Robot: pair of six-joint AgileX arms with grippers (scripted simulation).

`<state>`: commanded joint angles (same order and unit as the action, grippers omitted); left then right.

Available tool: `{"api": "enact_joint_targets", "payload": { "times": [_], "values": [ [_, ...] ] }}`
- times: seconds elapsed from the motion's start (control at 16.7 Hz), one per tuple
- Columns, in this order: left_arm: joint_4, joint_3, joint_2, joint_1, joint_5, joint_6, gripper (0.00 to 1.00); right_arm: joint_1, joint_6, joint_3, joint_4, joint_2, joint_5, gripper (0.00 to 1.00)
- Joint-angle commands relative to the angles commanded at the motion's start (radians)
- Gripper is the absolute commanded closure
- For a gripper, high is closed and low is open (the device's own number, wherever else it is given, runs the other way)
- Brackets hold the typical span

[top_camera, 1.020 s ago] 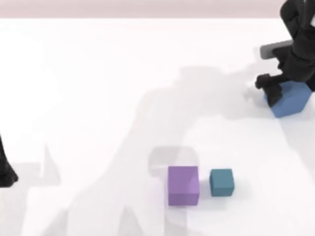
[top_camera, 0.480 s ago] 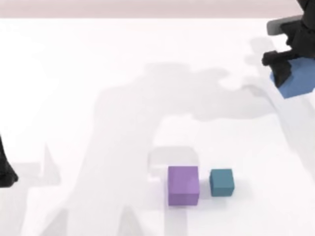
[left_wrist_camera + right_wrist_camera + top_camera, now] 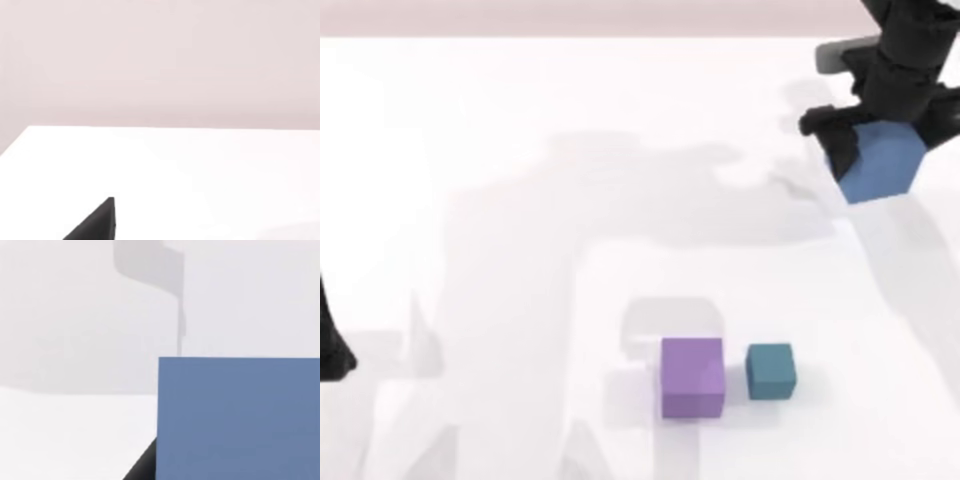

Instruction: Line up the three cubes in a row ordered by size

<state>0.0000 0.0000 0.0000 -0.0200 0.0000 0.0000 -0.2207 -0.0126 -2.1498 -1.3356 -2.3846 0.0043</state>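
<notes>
The large blue cube (image 3: 882, 165) hangs above the table at the far right, with my right gripper (image 3: 877, 137) shut on it. In the right wrist view the blue cube (image 3: 240, 420) fills the near corner, and one dark finger (image 3: 146, 466) shows against its side. The medium purple cube (image 3: 692, 376) and the small teal cube (image 3: 770, 370) rest side by side near the front middle, a small gap between them. My left arm (image 3: 330, 350) is parked at the left edge. Only one finger (image 3: 97, 222) of it shows in the left wrist view, off to one side.
The white table (image 3: 520, 200) runs back to a pale wall. Grey arm shadows lie across the middle and just behind the purple cube.
My right gripper has risen off the table with the blue cube and shifted left. The purple and teal cubes and the left arm have not moved.
</notes>
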Motion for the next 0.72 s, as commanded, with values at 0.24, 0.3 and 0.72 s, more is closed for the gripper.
{"api": "enact_joint_targets", "payload": {
  "times": [0.24,0.3,0.72],
  "values": [
    [0.0,0.0,0.0,0.0,0.0,0.0,0.0,-0.18,0.233,-0.048,-0.032,-0.022,0.002,1.0],
    [0.0,0.0,0.0,0.0,0.0,0.0,0.0,-0.232,0.302,-0.059,-0.041,-0.027,0.002,1.0],
    [0.0,0.0,0.0,0.0,0.0,0.0,0.0,-0.599,0.789,-0.125,-0.092,-0.043,0.005,1.0]
  ]
}}
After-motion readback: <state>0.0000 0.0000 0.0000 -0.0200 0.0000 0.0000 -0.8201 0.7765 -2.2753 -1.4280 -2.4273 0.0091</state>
